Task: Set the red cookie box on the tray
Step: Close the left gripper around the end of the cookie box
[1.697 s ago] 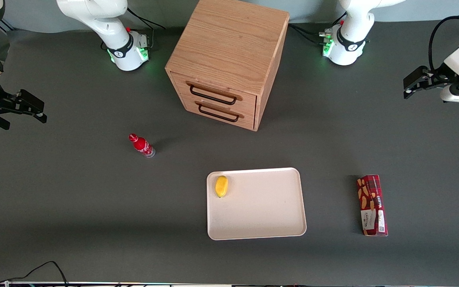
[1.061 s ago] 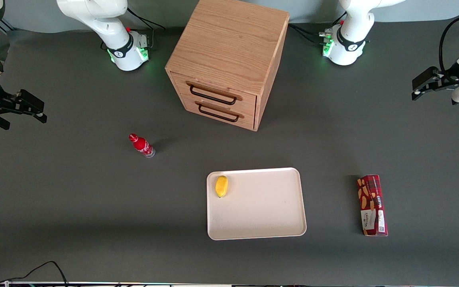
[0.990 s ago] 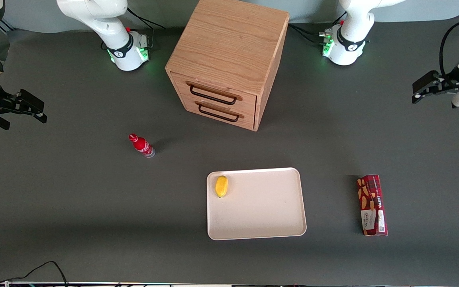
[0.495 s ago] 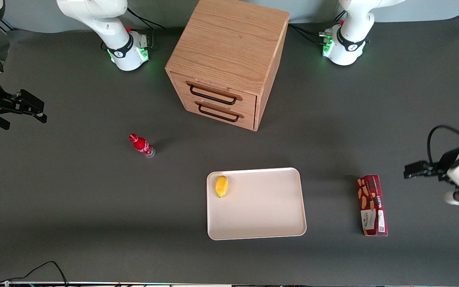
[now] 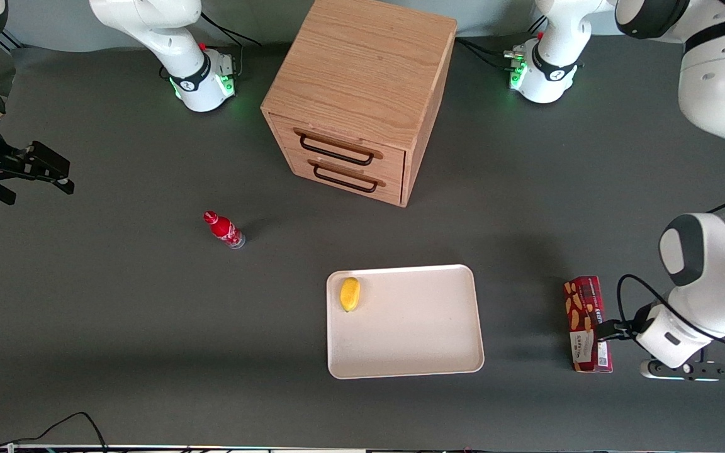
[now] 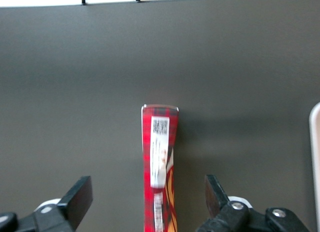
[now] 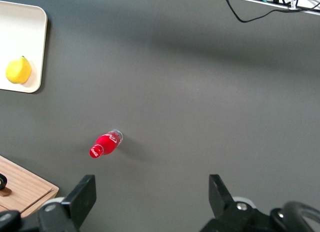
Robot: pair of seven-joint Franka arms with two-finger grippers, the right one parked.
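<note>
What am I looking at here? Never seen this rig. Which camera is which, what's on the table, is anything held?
Two white Franka robot arms are bolted to a grey table. One picture looks down from the front; the other two come from cameras on each arm's wrist.

On the table: a wooden two-drawer cabinet, a small red bottle, a cream tray with a lemon lying in it, and the red cookie box, standing on its long narrow side toward the working arm's end.

The working arm's gripper hangs over the box, jaws open, one finger on each side of it. Nothing is held yet. The box is not on the tray.
</note>
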